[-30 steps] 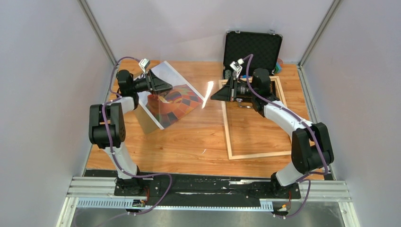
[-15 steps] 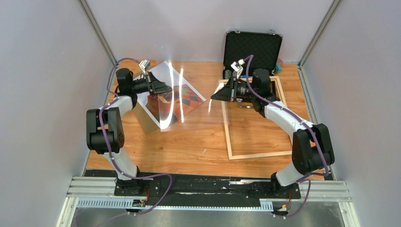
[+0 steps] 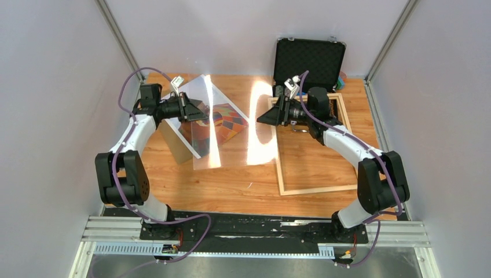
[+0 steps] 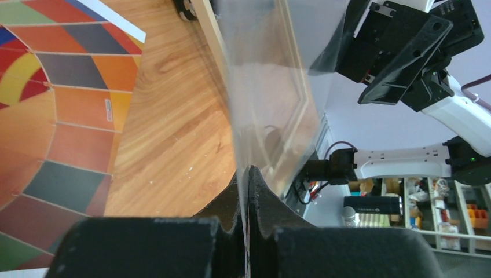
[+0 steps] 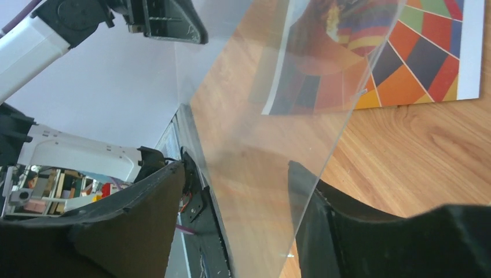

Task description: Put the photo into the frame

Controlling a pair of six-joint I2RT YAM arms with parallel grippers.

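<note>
The photo (image 3: 227, 123), a print of a multicoloured balloon, lies face up on the table's left half, also in the left wrist view (image 4: 52, 116) and the right wrist view (image 5: 422, 52). A clear pane (image 3: 243, 136) hangs tilted over it between the two arms. My left gripper (image 3: 202, 113) is shut on the pane's left edge (image 4: 272, 87), its gripper tips (image 4: 249, 174) pinching it. My right gripper (image 3: 262, 117) stands open (image 5: 237, 168), the pane's right edge (image 5: 272, 162) passing between its fingers. The light-wood frame (image 3: 307, 189) lies flat at the right without the pane.
A black case (image 3: 310, 58) stands open at the back, behind the frame. A tan backing board (image 3: 172, 138) lies partly under the photo at the left. Grey walls close in both sides.
The left gripper has shut on the pane's left edge and the right gripper has opened. The left arm moved slightly toward the front, and the pane now catches more glare.
</note>
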